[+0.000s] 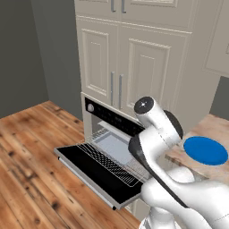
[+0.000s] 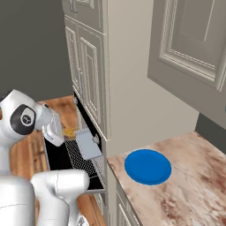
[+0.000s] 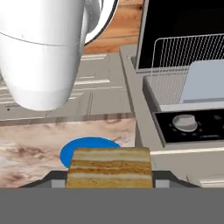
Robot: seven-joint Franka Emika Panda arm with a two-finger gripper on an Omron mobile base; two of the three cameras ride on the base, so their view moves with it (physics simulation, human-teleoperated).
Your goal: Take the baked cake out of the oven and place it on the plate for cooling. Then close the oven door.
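Observation:
The baked cake (image 3: 109, 168), a layered orange-tan block, sits between my gripper's (image 3: 109, 184) fingertips; the gripper is shut on it. In the right base view the cake (image 2: 69, 131) hangs in the gripper (image 2: 66, 133) above the open oven door (image 2: 55, 156), just in front of the oven cavity. The blue plate (image 2: 148, 166) lies on the marble counter right of the oven, apart from the cake. In the hand view the plate (image 3: 87, 142) shows just behind the cake. The oven (image 1: 112, 117) stands open, its door (image 1: 85, 169) folded down flat.
A wire rack (image 1: 107, 163) is pulled out over the door, with a grey baking tray (image 1: 114, 145) on it. Cream cabinets (image 1: 134, 67) rise above the oven. The marble counter (image 2: 185, 190) stretches right of the plate. My own arm (image 1: 156, 143) hides part of the oven front.

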